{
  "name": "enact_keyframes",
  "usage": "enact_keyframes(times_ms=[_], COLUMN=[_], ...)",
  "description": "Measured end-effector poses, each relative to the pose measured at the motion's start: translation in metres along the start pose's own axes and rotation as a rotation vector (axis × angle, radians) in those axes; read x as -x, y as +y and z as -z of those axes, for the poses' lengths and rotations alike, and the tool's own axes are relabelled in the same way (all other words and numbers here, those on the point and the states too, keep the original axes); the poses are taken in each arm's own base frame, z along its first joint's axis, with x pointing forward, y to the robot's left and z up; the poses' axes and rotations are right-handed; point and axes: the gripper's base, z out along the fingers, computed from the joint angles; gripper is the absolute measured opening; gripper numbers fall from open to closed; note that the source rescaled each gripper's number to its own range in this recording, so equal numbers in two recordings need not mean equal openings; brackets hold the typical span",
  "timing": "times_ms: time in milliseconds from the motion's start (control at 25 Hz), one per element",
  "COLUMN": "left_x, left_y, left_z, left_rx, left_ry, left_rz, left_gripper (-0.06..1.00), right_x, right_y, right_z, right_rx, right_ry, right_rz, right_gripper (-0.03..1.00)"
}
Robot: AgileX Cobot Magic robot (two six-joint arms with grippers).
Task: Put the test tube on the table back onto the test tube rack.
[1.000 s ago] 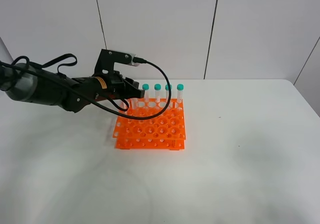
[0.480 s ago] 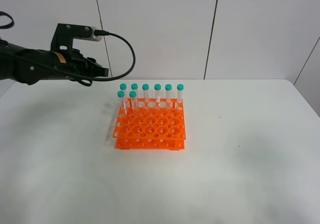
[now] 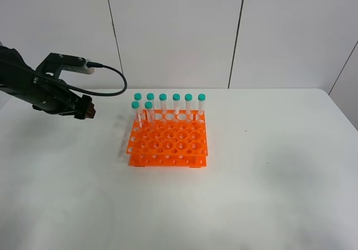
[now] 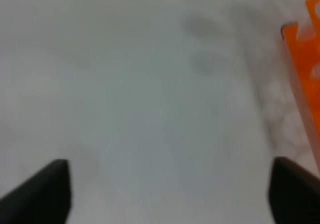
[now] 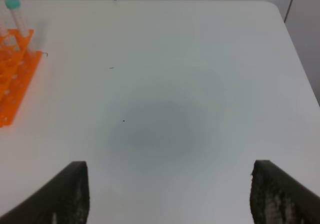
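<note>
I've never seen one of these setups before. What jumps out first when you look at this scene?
The bright orange test tube rack near the middle of the plain white table grabs the eye, with eight teal-capped tubes standing upright along its far and left edges. To its left, a black robot arm hangs above the table, its claw empty and apart from the rack.

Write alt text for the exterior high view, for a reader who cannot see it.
An orange test tube rack on a white table holds eight teal-capped tubes: six along its far row and two at its left, just in front. The left gripper, empty, hangs above the table left of the rack.
</note>
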Motion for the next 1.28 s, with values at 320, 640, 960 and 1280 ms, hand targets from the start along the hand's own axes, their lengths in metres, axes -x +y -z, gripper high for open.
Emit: enact_keyframes(times_ms=[320, 640, 960, 1280], left_x=[-0.019, -0.031, -0.048, -0.061], left_y=[-0.006, -0.012, -0.003, -0.003], left_z=[0.021, 0.058, 0.124, 0.161], left_rx=[-0.061, -0.111, 0.008, 0.075], left_ry=[0.23, 0.368, 0.467, 0.363], left_rz=[0.042, 0.049, -0.019, 0.138], left_gripper=[0.99, 1.0, 1.0, 1.0], right_x=[0.0, 0.0, 0.0, 0.0], right_y=[0.0, 0.0, 0.0, 0.0], right_z=[0.0, 0.0, 0.0, 0.0], right_rx=[0.0, 0.0, 0.0, 0.0], right_ry=[0.0, 0.0, 0.0, 0.0], right_rz=[0.0, 0.0, 0.0, 0.0], right_gripper=[1.0, 1.0, 1.0, 1.0])
